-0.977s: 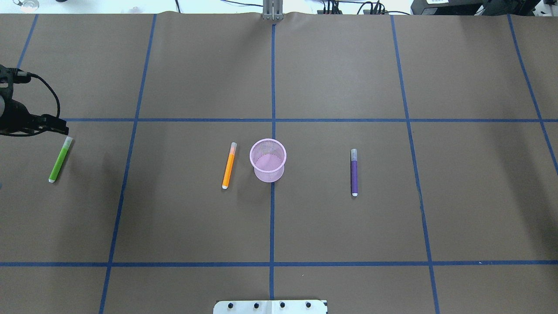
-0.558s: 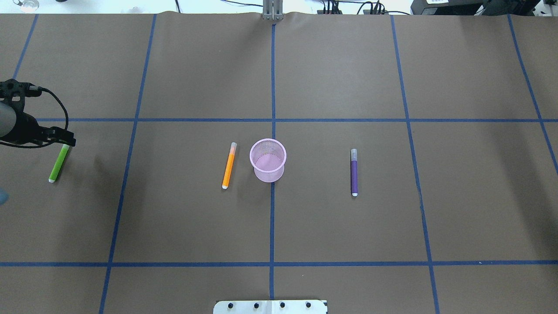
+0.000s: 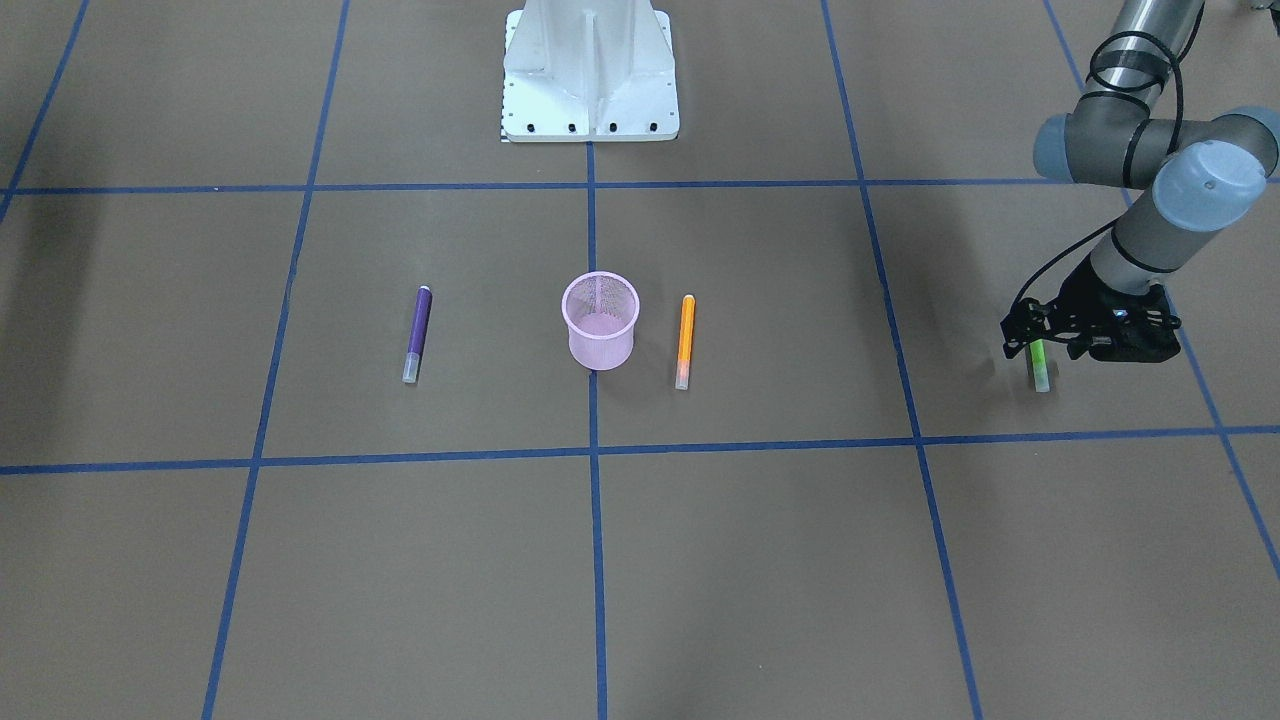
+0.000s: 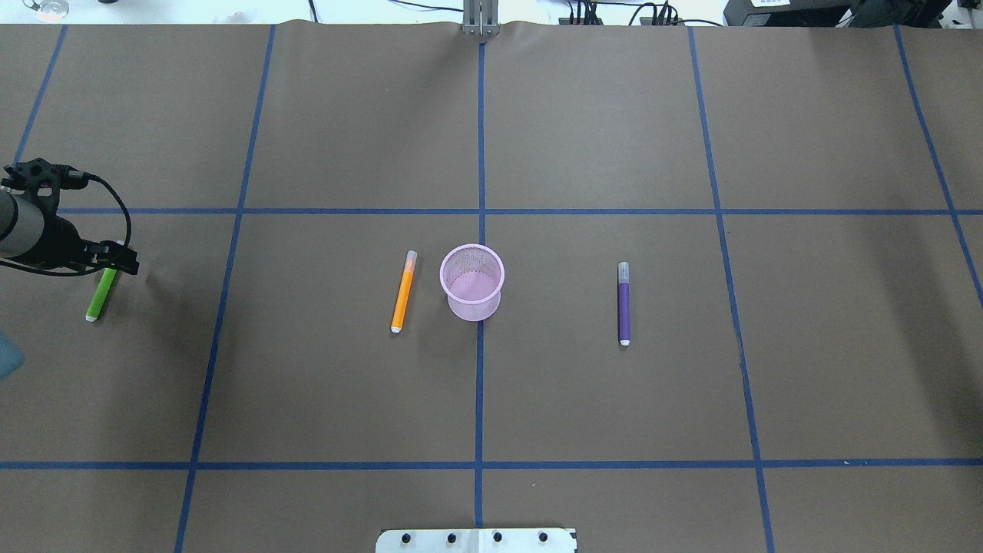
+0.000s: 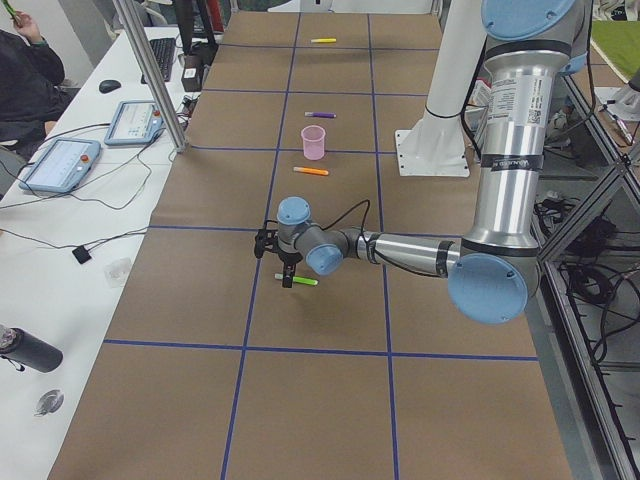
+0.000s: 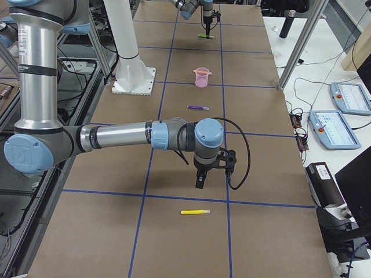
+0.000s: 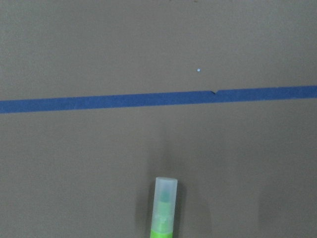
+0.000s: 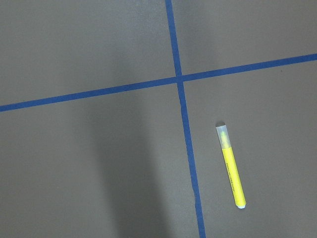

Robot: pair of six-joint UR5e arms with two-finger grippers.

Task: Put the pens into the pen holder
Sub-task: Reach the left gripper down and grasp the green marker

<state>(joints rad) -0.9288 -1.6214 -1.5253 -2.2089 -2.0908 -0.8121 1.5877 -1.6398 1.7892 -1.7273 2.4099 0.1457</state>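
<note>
Though the left jaws hover over the green pen (image 4: 100, 294), they are still wide open.

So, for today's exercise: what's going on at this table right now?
Two robot arms are collecting pens into the pink pen holder, which looks empty. The left tool is over the cap end of the green pen; it is not gripping yet. The right tool hovers near the yellow pen. The orange pen and purple pen lie on either side of the holder, untouched.
</note>
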